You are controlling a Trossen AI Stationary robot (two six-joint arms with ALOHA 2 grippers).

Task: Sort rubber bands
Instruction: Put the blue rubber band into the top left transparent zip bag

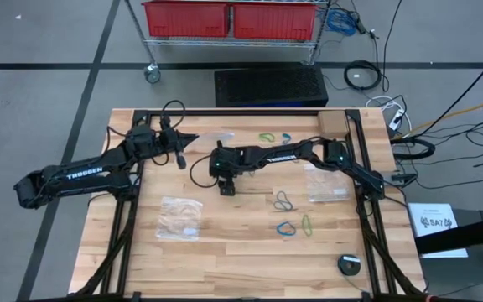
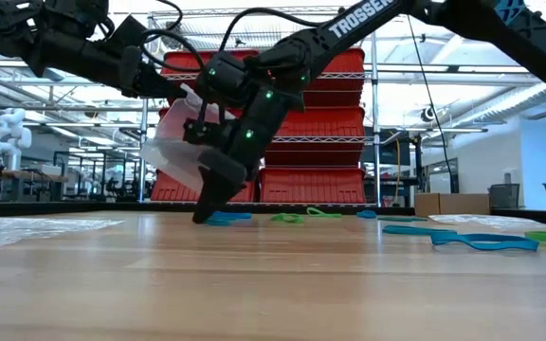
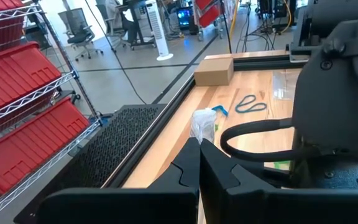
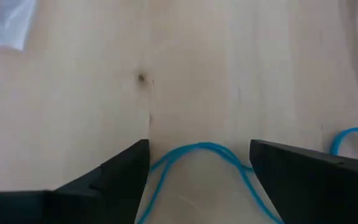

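Right gripper [image 1: 226,188] low over the table centre, fingers spread wide, tips at the wood. A blue rubber band [image 4: 197,163] lies flat between the fingers, not gripped. Judgement: either a straddle ahead of a pinch or a band just let go there; cannot tell which. Remaining rubber bands in loose groups to the right of this gripper: two near the table's far edge [image 1: 274,137], several nearer [image 1: 284,201]. Left gripper [image 1: 179,144], left of the right gripper, is closed, pinching a clear plastic bag [image 2: 180,152] above the table, likely held ready to receive bands.
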